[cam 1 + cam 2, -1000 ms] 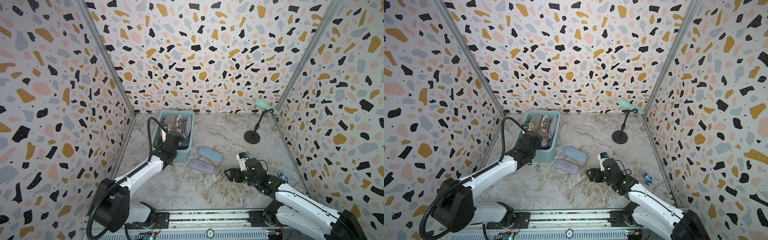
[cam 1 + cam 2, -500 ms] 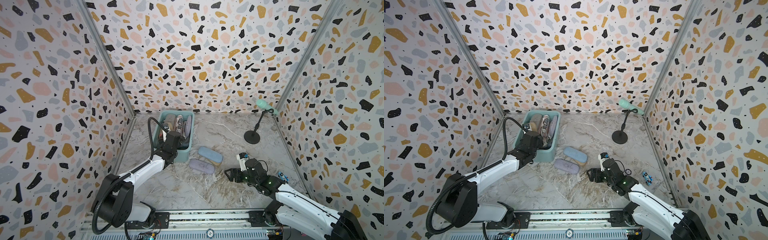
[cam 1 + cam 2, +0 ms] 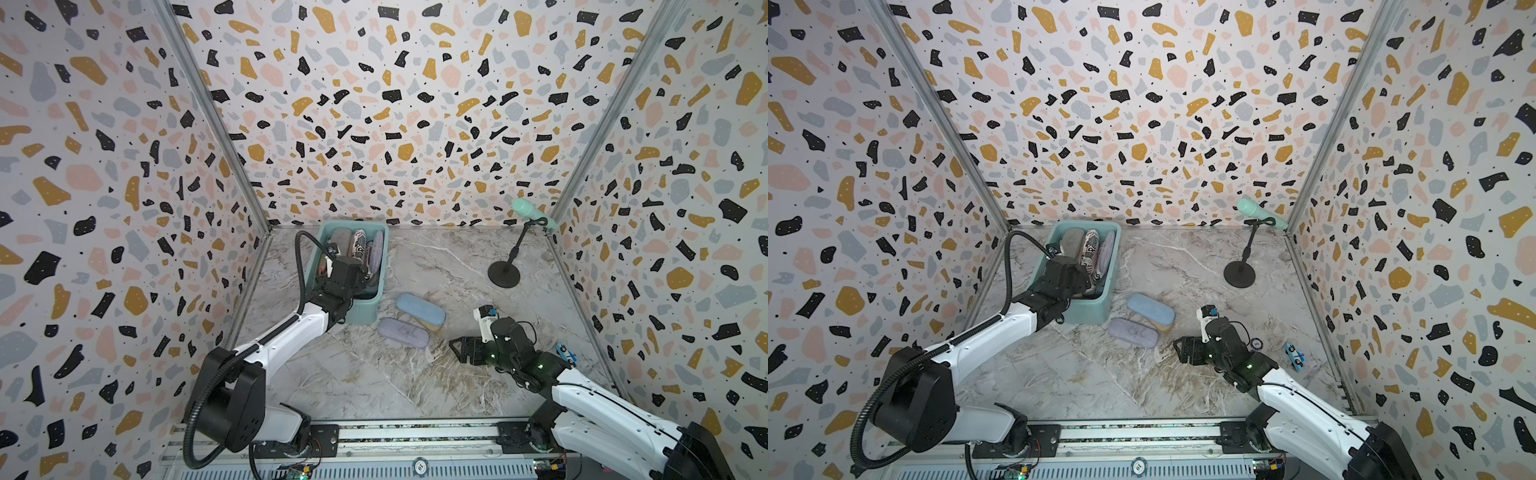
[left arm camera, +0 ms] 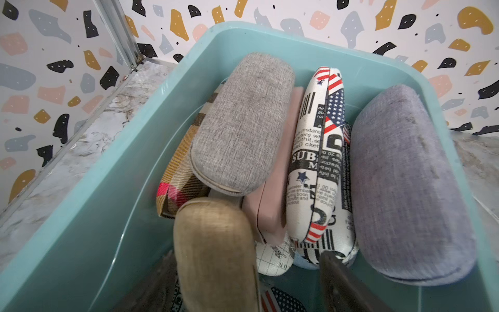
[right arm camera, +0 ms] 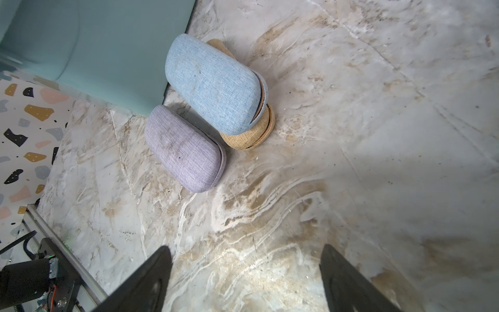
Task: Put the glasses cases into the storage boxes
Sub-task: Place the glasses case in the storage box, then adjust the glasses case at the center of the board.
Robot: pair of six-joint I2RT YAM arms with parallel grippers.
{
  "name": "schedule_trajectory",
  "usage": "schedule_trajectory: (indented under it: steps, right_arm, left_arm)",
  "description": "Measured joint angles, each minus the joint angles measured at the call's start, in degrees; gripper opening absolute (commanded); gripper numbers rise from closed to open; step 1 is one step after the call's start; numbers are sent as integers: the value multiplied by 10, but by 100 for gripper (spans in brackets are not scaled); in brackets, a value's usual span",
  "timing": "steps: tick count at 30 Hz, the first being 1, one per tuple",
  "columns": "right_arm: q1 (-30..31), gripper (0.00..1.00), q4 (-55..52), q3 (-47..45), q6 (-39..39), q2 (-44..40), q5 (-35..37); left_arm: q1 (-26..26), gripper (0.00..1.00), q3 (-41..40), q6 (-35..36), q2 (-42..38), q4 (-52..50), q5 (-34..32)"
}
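- Left end effector (image 4: pixel 245 259) was down inside the teal tub (image 4: pixel 108 216), at the end nearer the arm. Its fingers were spread and it had released.
- A blurred tan case (image 4: pixel 216 256) sat between the fingers, close to one and clear of the other.
- Tub contents, left wrist view: a grey case (image 4: pixel 243 121) lay on a plaid case (image 4: pixel 178 173). Next came a pink case (image 4: pixel 272 194), then a newsprint flag case (image 4: pixel 316 162) standing on edge. A grey-blue case (image 4: pixel 405 183) lay against the opposite wall.
- The tub stood at the back left corner of the desk (image 3: pixel 374 374).
- Outside, just beside the tub, a light blue case (image 5: pixel 213 83) rested across a second tan case (image 5: pixel 248 132). A lavender case (image 5: pixel 183 148) lay close alongside.
- Right end effector (image 5: pixel 245 248) was over bare desk near those three cases, fingers wide apart, released, nothing between them.
- A mint microphone (image 3: pixel 532 212) stood at back right, and a small blue toy car (image 3: pixel 1296 356) lay near the right wall.
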Motion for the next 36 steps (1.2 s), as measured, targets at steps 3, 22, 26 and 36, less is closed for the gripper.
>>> schedule_trajectory:
  steps: [3, 22, 26, 36]
  right_arm:
    - [0, 87, -3, 0, 0, 0, 2]
    - [0, 89, -13, 150, -128, 160, 14]
    - [0, 90, -14, 176, -148, 190, 12]
    - [-3, 94, -13, 258, -231, 304, -6]
  left_arm:
    - [0, 86, 29, 3, -14, -21, 6]
    - [0, 97, 185, 52, -12, 14, 160]
    - [0, 93, 157, 60, -4, 12, 194]
    - [0, 90, 122, 64, -17, 5, 212]
